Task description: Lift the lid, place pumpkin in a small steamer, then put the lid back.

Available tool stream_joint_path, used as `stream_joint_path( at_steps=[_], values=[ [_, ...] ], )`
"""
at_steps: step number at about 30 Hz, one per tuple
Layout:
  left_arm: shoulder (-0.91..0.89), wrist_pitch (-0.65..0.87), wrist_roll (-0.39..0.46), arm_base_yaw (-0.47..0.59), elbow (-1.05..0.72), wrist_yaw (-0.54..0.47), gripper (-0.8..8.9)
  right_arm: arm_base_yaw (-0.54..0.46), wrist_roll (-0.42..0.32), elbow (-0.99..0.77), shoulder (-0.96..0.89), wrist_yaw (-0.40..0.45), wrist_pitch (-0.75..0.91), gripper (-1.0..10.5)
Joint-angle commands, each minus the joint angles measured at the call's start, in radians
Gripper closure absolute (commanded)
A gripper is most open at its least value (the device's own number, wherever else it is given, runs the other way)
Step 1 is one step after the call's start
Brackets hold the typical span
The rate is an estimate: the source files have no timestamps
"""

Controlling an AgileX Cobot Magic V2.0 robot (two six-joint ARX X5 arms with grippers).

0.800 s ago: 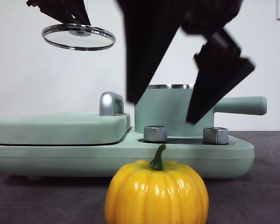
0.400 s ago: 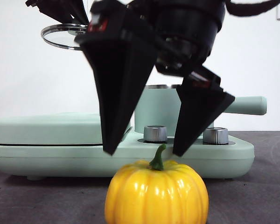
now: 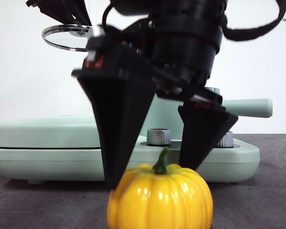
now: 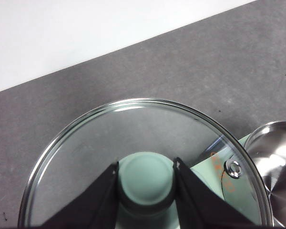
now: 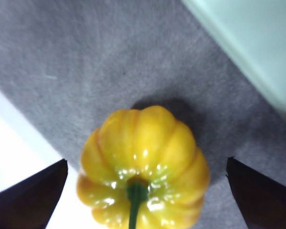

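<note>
The yellow-orange pumpkin (image 3: 160,198) with a green stem sits on the dark table at the front; it also shows in the right wrist view (image 5: 144,164). My right gripper (image 3: 155,174) is open and hangs just above it, one jaw on each side. My left gripper (image 4: 146,183) is shut on the mint-green knob of the glass lid (image 4: 143,157) and holds it high at the upper left (image 3: 69,37). The small steamer (image 3: 167,119) stands uncovered behind the right gripper, its long handle (image 3: 250,107) pointing right.
The wide mint-green appliance base (image 3: 38,155) with a flat cover (image 3: 57,130), a chrome handle and two silver knobs (image 3: 158,136) fills the middle. A white wall stands behind it. Dark table surface lies to either side of the pumpkin.
My right gripper has come down in front of the steamer toward the pumpkin, its open jaws now level with the pumpkin's top. The lid stays held high.
</note>
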Motion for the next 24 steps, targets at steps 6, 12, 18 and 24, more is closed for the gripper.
stream_joint_path(
  at_steps=[6,12,18,24],
  values=[
    [-0.007,0.031,0.007,-0.001,0.035,0.007,7.99,0.035,0.012,0.019,0.061,0.0,-0.005,3.6],
    [-0.007,0.03,0.007,-0.001,0.035,0.007,7.99,0.038,0.011,0.019,0.098,0.0,-0.004,3.6],
    [-0.007,0.028,0.006,-0.001,0.035,0.007,7.99,0.039,0.011,0.019,0.106,0.001,0.0,5.7],
    [-0.007,0.027,0.007,0.001,0.035,0.007,7.99,0.038,0.011,0.032,0.106,-0.002,-0.024,6.3]
  ],
)
